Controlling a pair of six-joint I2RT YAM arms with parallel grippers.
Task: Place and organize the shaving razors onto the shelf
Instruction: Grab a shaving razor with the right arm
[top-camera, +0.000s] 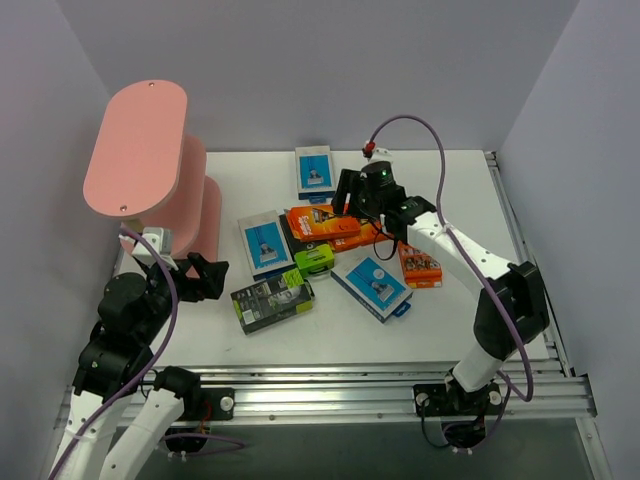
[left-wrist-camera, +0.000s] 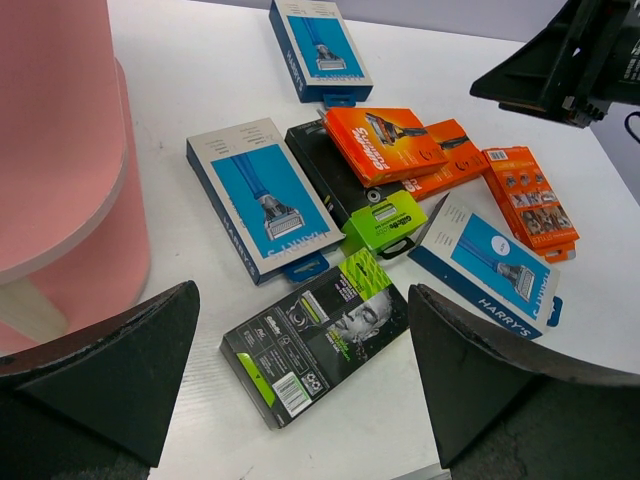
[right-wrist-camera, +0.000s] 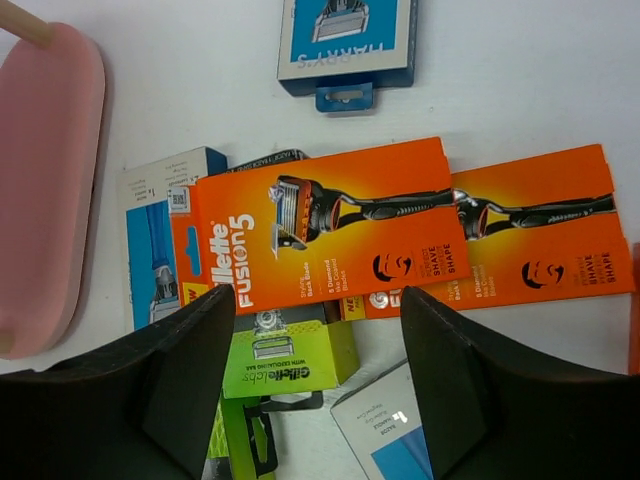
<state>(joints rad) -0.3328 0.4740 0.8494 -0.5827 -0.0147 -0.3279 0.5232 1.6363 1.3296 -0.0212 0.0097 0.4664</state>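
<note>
**Right hand open above the top orange pack**

My right hand (right-wrist-camera: 318, 310) hung with its fingers apart and nothing between them, straight over the top orange pack (right-wrist-camera: 320, 225). That pack lay flat and a little askew on a second orange pack (right-wrist-camera: 530, 240), which stuck out to the right of my hand. A lime green pack (right-wrist-camera: 285, 365) sat just nearer than my fingertips, so close to the orange edge that I could not tell whether they touched.

I judged the grip should go across the pack's short width, where it overhung its neighbour. That way only the upper pack would lift. The card looked glossy, so I expected it might slide on the one beneath, and a slow, square descent seemed wise.

Beyond my fingertips a blue-and-grey pack (right-wrist-camera: 345, 35) lay alone. My left hand (left-wrist-camera: 300, 300) waited with fingers spread wide and empty, above a black pack with lime green (left-wrist-camera: 320, 335).

The shelf (top-camera: 135, 150) stood well off to the left of my working hand, its pink oval boards stacked on their upright. I saw no pack on its top board.

Every pack I could see lay on the white table (top-camera: 440, 330), which looked flat and matt. Plain lilac-grey walls (top-camera: 350, 60) closed in the far side and both flanks.
</note>
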